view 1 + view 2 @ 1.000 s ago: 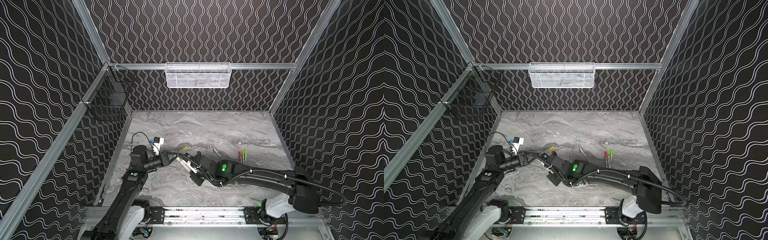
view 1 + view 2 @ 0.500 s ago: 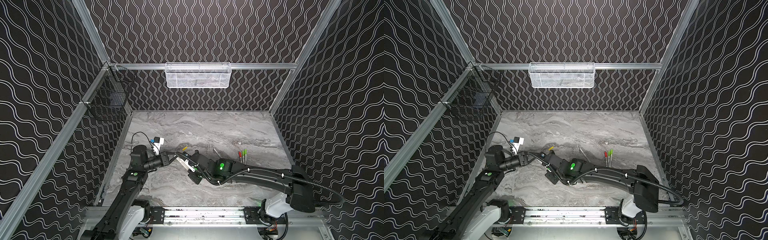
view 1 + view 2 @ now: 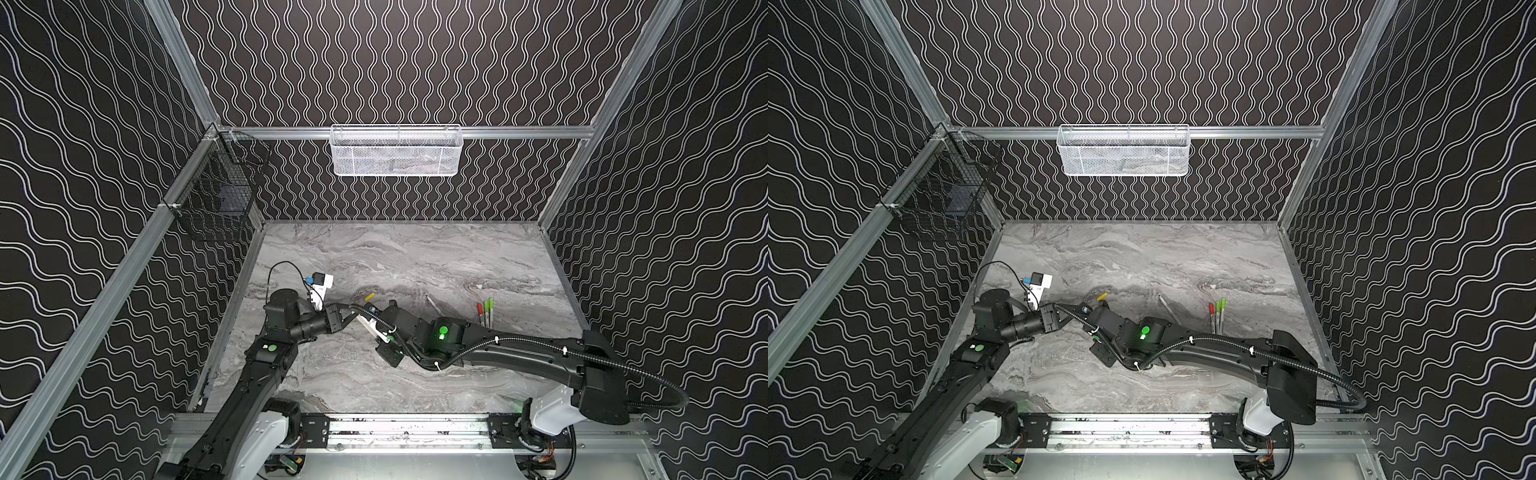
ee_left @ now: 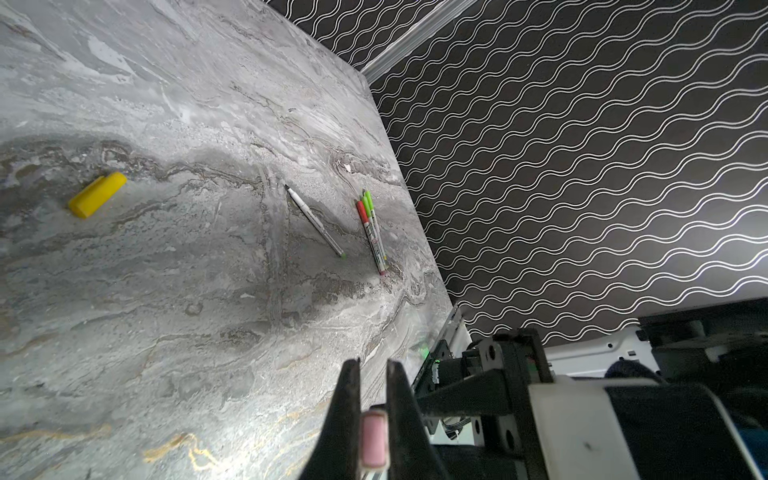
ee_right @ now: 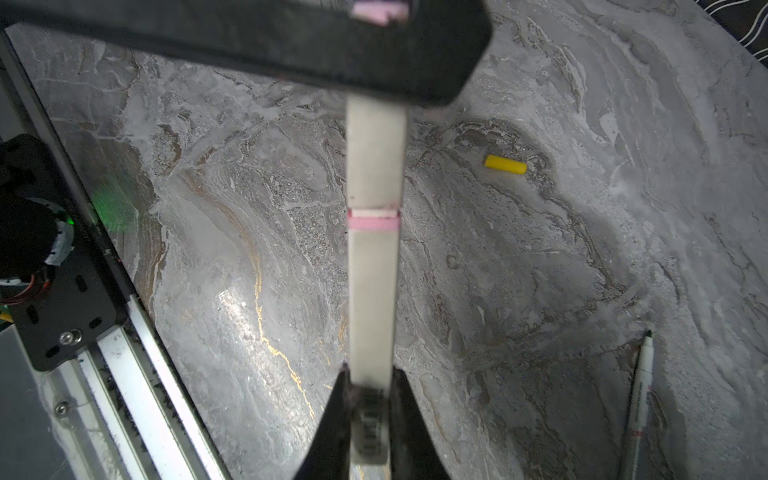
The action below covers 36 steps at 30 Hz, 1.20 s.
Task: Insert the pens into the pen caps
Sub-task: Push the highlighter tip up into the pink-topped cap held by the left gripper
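My right gripper [image 5: 370, 372] is shut on a pale pen [image 5: 374, 291], held off the table. The pen's far end sits in a pale grey-white cap [image 5: 376, 158], with a pink ring showing at the joint. My left gripper [image 4: 372, 363] is shut on that cap, whose pink end [image 4: 374, 440] shows between its jaws. In both top views the two grippers [image 3: 353, 320] [image 3: 1088, 326] meet at the left of the table. A yellow cap [image 3: 369, 296] [image 3: 1101, 296] lies just behind them. One bare pen [image 3: 433, 305] [image 4: 316, 222] lies further right.
Three capped pens, one red and two green [image 3: 485, 312] [image 3: 1217, 311], lie together near the right wall. A white mesh basket [image 3: 397, 151] hangs on the back wall and a black wire basket [image 3: 216, 199] on the left wall. A metal rail [image 3: 407, 430] borders the front.
The right arm has shifted a little to the left, toward the left gripper. Both grips are unchanged.
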Tool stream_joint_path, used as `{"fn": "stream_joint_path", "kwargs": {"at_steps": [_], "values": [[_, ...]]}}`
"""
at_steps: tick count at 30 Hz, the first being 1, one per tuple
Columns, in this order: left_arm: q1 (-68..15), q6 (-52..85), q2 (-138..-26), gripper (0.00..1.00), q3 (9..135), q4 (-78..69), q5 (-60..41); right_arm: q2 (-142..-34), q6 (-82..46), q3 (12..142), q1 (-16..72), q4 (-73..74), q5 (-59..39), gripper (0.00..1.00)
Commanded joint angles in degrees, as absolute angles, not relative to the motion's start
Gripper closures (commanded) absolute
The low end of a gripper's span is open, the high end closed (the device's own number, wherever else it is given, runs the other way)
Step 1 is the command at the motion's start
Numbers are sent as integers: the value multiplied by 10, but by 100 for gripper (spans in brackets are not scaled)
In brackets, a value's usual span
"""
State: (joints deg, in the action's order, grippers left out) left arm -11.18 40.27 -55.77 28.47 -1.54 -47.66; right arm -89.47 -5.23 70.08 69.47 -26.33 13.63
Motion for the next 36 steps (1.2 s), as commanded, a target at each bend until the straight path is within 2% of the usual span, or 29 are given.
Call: {"fn": "stream_joint_path", "kwargs": {"at_steps": [1, 11, 17, 23, 26, 30, 33, 36], "values": [[-125, 378, -554, 100, 290, 21, -478, -881, -44, 709, 693, -201, 157, 90], [-144, 380, -542, 100, 288, 12, -480, -869, -32, 717, 689, -166, 146, 91], [-145, 382, -534, 79, 289, 12, -477, -878, -38, 715, 688, -186, 117, 90], [-145, 384, -535, 76, 288, 7, -474, -876, -47, 715, 688, -199, 103, 90], [-145, 382, -530, 79, 289, 10, -472, -876, -47, 716, 688, -200, 100, 90], [-145, 382, -522, 93, 288, 12, -469, -879, -47, 720, 689, -200, 95, 88], [-145, 383, -521, 100, 287, 8, -473, -883, -49, 722, 688, -196, 90, 81], [-144, 386, -519, 100, 286, 4, -476, -891, -55, 725, 688, -187, 83, 71]]}}
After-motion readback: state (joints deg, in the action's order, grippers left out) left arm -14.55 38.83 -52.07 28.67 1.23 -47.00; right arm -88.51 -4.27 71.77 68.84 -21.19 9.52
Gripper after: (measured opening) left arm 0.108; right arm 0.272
